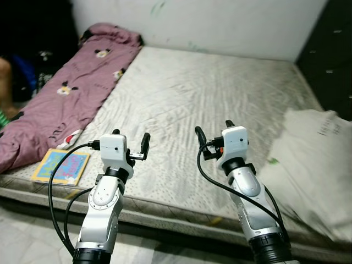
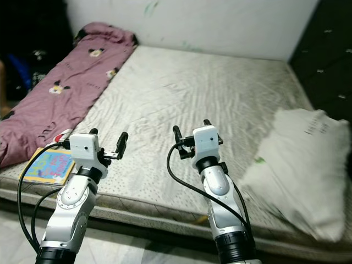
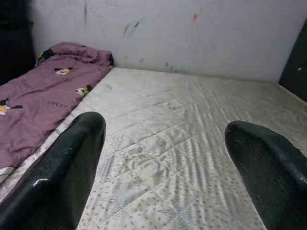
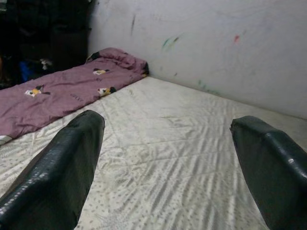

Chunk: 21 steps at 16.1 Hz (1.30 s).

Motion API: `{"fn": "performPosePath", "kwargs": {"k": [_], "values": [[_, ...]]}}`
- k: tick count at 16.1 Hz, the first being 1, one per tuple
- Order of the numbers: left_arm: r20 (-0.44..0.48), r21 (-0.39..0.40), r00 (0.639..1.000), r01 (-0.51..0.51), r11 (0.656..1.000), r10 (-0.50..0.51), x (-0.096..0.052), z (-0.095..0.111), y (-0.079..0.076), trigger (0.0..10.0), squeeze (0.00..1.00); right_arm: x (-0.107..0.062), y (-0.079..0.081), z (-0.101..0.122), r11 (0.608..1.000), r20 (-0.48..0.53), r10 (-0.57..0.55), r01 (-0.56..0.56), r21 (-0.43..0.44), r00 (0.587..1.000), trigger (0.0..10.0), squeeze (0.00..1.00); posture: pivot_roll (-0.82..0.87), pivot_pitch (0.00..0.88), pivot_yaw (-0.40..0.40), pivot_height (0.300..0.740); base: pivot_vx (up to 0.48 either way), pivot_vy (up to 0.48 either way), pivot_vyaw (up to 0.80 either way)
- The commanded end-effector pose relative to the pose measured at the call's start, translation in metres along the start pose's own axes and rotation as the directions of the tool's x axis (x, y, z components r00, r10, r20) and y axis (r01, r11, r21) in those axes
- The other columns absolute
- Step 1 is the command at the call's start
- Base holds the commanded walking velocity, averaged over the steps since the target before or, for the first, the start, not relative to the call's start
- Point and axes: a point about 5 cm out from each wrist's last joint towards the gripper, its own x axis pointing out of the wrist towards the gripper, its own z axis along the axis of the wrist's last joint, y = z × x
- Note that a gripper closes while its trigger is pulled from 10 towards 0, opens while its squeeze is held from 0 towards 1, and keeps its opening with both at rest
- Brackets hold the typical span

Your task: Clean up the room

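You're at the approach step: left gripper [image 1: 131, 142] and right gripper [image 1: 213, 136] hang released over the mattress [image 1: 220, 93]. Next, reach left for the book [image 1: 61, 166] beside the purple blanket [image 1: 60, 96].

Hardly anything here can be read. The colourful book [image 1: 61, 165] at the mattress's near left corner carries big lettering on its cover — too blurred to make out. The white pillow [image 1: 311, 165] on the right bears faint grey print, perhaps a brand line, but no letter is legible.
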Motion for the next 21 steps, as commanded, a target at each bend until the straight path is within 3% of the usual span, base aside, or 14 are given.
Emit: {"fn": "performPosePath", "kwargs": {"k": [1,5,8,14,21], "values": [[0.004,0.011,1.000,0.013,1.000,-0.013,0.001,0.002,-0.003,10.0,0.00,0.002,-0.002,0.004,1.000,0.019,-0.004,0.004,-0.001,1.000,10.0,0.00,0.01,0.000,-0.027,0.740,0.000,0.000,0.00],[-0.033,-0.006,0.997,-0.067,0.998,0.066,0.001,-0.003,0.008,10.0,0.00,0.001,-0.004,0.002,1.000,0.013,-0.025,0.025,0.015,1.000,10.0,0.00,0.01,0.000,-0.026,0.740,0.000,0.000,0.00],[-0.037,-0.002,0.997,-0.069,0.998,0.069,0.000,-0.004,0.009,10.0,0.00,0.000,-0.005,0.000,0.999,0.002,-0.031,0.031,0.022,1.000,10.0,0.00,0.01,0.000,-0.022,0.740,0.000,0.000,0.00],[-0.049,-0.016,0.997,-0.068,0.998,0.067,0.001,-0.007,0.008,10.0,0.00,0.002,-0.005,-0.004,0.999,-0.014,-0.038,0.038,0.036,0.999,10.0,0.00,0.01,0.000,-0.021,0.740,0.000,0.000,-0.63],[-0.041,-0.009,0.998,-0.055,0.998,0.055,0.004,-0.005,0.006,10.0,0.00,0.005,-0.001,-0.002,1.000,-0.006,-0.021,0.021,0.020,1.000,10.0,0.00,0.01,0.000,-0.025,0.740,0.000,-0.071,0.00]]}}
